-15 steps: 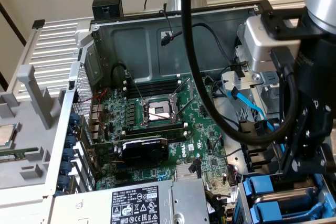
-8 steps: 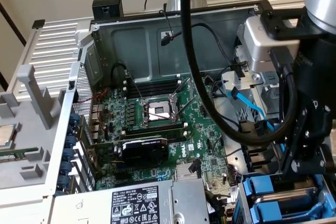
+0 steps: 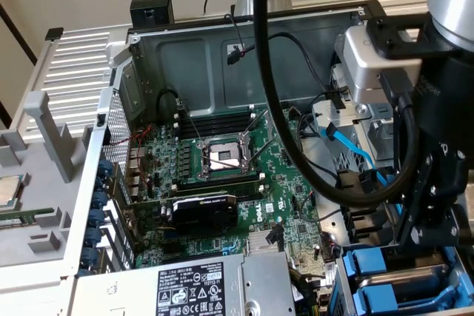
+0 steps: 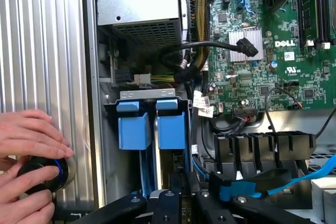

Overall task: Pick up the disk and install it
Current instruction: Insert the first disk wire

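Observation:
The disk [image 4: 171, 129] stands on edge in the drive bay at the case's corner, its blue carrier end facing the wrist camera. A second blue carrier [image 4: 134, 129] sits in the slot beside it. My gripper [image 4: 184, 184] hangs straight over the bay with its black fingers [image 4: 175, 188] drawn close together on the disk's near edge. In the exterior view the gripper [image 3: 433, 253] is low at the exterior view's right, above the blue carriers [image 3: 368, 266] in the bay.
A person's hands [image 4: 26, 135] rest on a black knob [image 4: 39, 174] on the ribbed grey panel [image 4: 47, 51]. The grey power-supply box [image 4: 139, 3] borders the bay. The motherboard [image 3: 222, 183], black cables [image 4: 199, 56] and a blue cable [image 4: 294, 177] lie close by.

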Available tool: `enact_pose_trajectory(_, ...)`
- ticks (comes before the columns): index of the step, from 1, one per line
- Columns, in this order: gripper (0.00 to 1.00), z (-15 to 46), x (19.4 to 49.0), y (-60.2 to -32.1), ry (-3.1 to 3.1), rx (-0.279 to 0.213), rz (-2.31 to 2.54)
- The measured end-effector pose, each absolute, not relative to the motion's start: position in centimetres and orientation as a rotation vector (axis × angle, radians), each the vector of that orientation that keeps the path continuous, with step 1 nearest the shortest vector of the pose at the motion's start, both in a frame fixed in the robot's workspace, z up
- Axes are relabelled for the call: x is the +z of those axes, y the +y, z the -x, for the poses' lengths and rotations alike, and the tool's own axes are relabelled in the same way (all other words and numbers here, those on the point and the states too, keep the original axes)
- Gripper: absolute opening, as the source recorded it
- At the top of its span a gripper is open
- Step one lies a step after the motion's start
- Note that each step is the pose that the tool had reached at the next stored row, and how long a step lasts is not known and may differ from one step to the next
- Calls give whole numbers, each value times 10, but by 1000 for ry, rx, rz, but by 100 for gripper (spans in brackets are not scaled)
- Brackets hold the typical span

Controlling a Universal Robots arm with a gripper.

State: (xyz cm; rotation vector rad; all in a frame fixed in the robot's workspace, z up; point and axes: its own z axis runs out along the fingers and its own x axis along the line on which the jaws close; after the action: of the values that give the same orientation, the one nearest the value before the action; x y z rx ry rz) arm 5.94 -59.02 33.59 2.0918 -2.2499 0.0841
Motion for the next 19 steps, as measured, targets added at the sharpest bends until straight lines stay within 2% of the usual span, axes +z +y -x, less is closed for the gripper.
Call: enact_pose_trajectory(19, 17, -61, 332, -590, -2250, 84, -2092)
